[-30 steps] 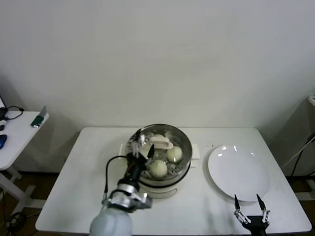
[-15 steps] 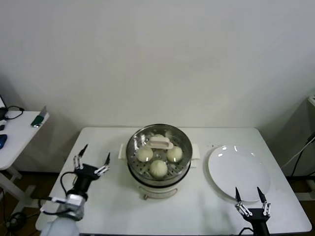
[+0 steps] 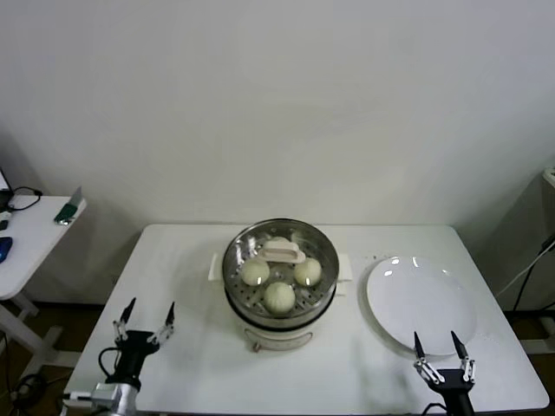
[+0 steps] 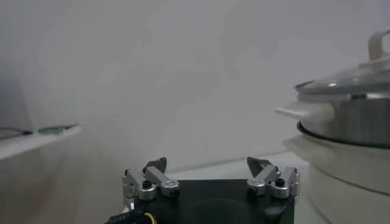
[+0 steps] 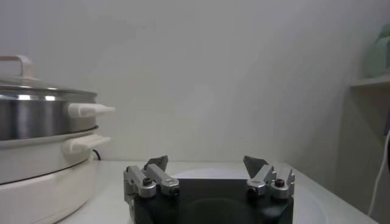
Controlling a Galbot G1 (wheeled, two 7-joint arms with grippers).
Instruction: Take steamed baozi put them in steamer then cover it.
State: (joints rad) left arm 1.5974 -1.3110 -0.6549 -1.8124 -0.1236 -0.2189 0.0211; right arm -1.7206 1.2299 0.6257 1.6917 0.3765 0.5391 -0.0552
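The task is being judged as essentially finished: the steamed baozi (image 3: 279, 296) are being held inside the steamer (image 3: 279, 276), and the cover (image 3: 281, 263) is being carried on its rim, so nothing appears to be left but parking the arms. Only three buns are being seen plainly in the head view; a fourth is probably being hidden under the cover's cream-white bar handle, though this cannot be told for certain. The left gripper (image 3: 142, 321) is being held with its jaws spread wide and nothing between them, low over the near-left part of the table (image 3: 173, 260), with the steamer lying ahead of it and off toward the robot's right, well apart. The right gripper (image 3: 440, 353) is likewise being held wide and empty at the near-right edge, with the white plate (image 3: 422, 303) lying bare just ahead of it and the steamer farther off toward the robot's left. The buns are being shown as smooth, round, cream-white domes resting on the perforated steel floor, close together. The steamer is being shown as a shiny steel basket seated on a cream-white base with side handles. The cover is being shown as clear glass with a metal rim, sitting level and closed on the basket in both wrist views.
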